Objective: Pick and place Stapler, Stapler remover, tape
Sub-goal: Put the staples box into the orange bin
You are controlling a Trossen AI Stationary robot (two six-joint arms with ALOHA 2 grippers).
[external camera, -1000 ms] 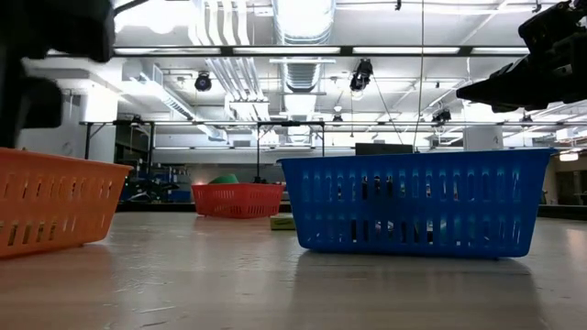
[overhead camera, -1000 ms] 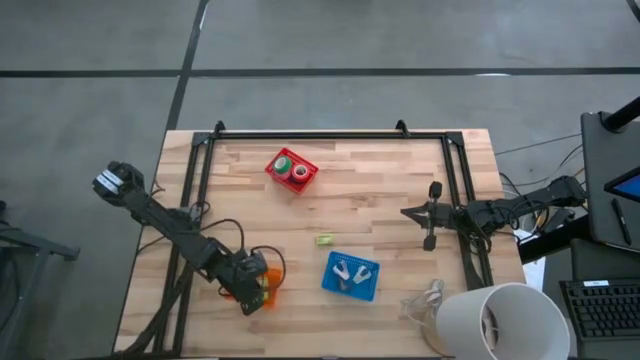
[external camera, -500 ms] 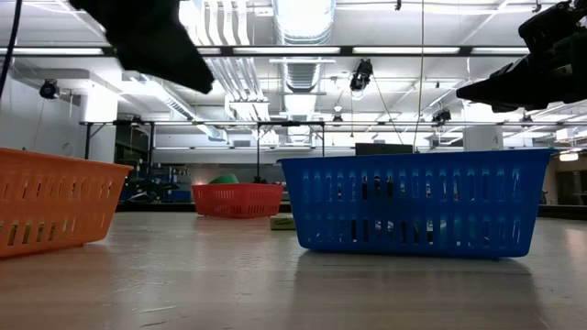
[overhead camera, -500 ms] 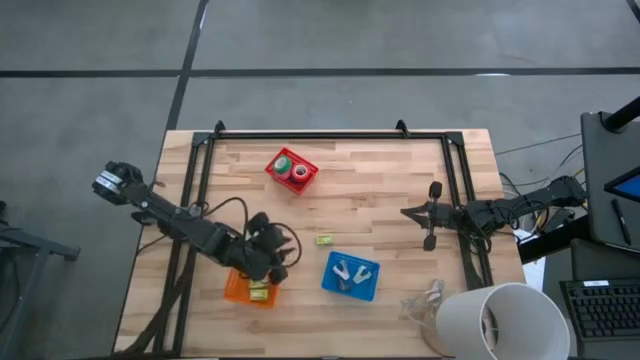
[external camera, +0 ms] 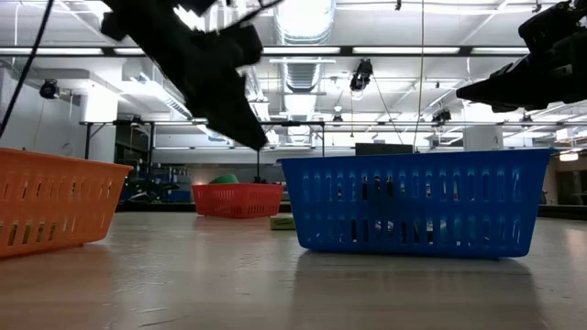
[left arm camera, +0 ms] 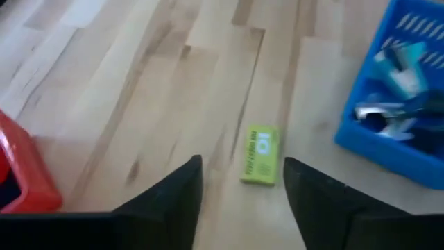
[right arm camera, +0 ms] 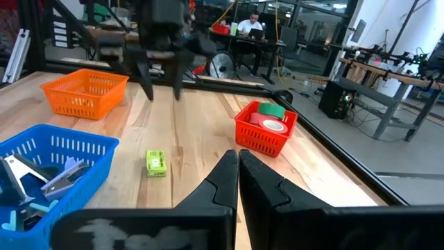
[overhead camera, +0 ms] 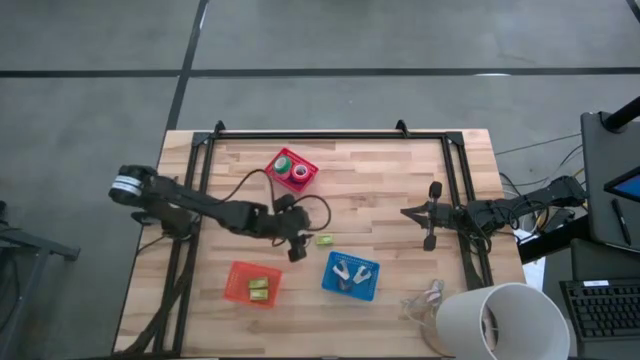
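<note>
Your small green box [overhead camera: 324,239] lies flat on the table [overhead camera: 380,190] at frame centre, between red basket [overhead camera: 291,170] and blue basket [overhead camera: 351,276]. The left claw [overhead camera: 297,251] hovers beside it, empty, half open. Descend off-centre and you'll likely knock it away.

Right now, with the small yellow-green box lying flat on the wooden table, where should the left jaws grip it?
Across its two long sides, coming straight down: the small yellow-green box lies flat, clear of the blue plastic basket, and the open left gripper already lines up along its length.
</note>
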